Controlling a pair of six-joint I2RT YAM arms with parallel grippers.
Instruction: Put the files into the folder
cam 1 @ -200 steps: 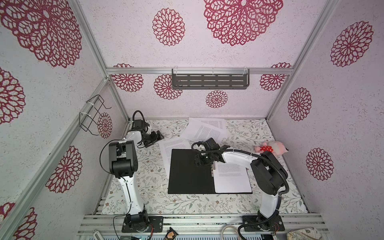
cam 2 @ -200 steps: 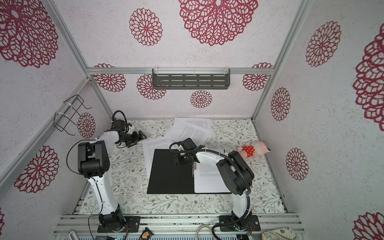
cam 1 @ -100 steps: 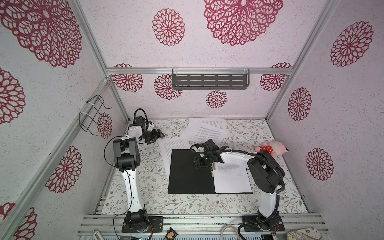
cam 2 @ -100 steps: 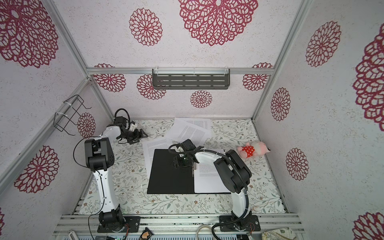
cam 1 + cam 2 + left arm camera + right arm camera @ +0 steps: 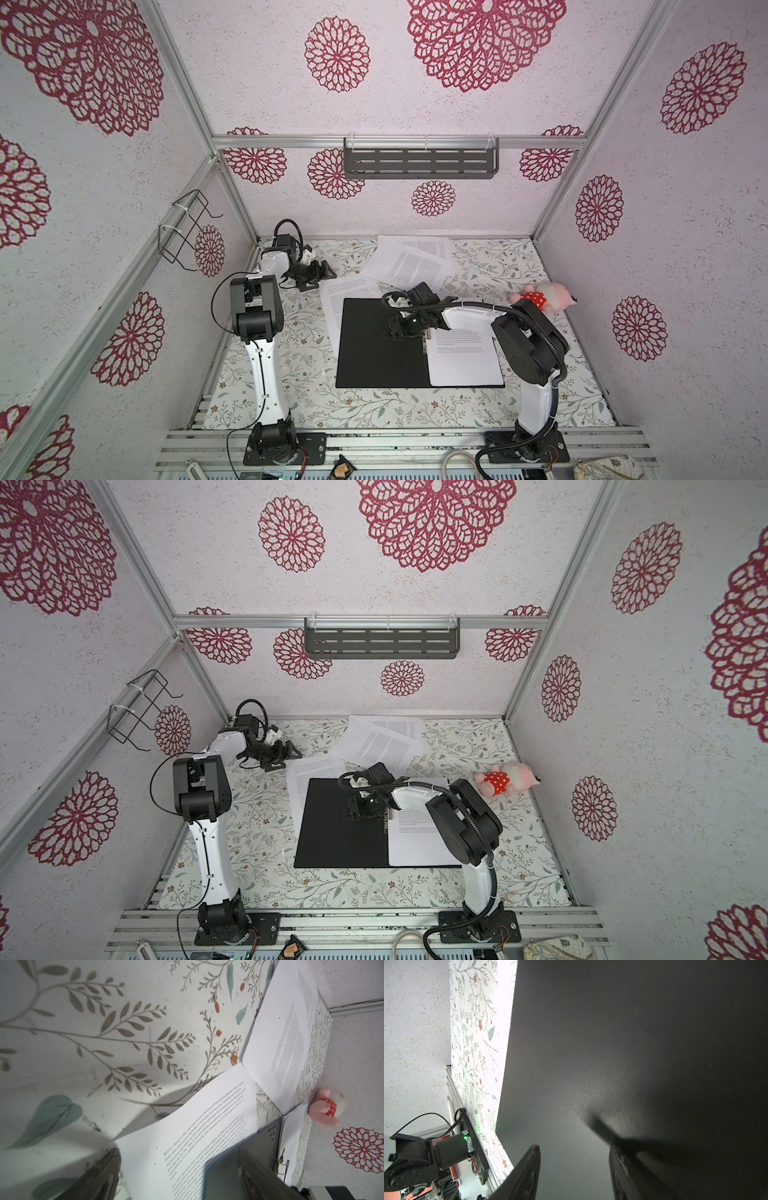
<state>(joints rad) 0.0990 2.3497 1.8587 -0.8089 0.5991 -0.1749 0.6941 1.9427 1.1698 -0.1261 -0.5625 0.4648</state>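
The folder (image 5: 382, 345) (image 5: 340, 825) lies open and flat mid-table, black inside up, with its metal spine clip (image 5: 424, 338) showing. One of the files (image 5: 465, 357) rests on its right half. Another sheet (image 5: 336, 303) (image 5: 207, 1126) sticks out from under the folder's far left corner, and two more (image 5: 415, 262) (image 5: 280, 1043) overlap at the back. My right gripper (image 5: 395, 330) (image 5: 574, 1153) hangs open, low over the black left half next to the clip, holding nothing. My left gripper (image 5: 322, 274) (image 5: 178, 1159) is open near the back left, pointing at the nearest loose sheet.
A pink plush toy (image 5: 544, 297) in a red dress lies at the right by the wall. A wire rack (image 5: 187, 228) hangs on the left wall and a grey shelf (image 5: 419, 162) on the back wall. Walls enclose three sides of the table.
My left arm has straightened up and its gripper has shifted slightly right toward the loose sheet. The right gripper has hardly moved over the folder.
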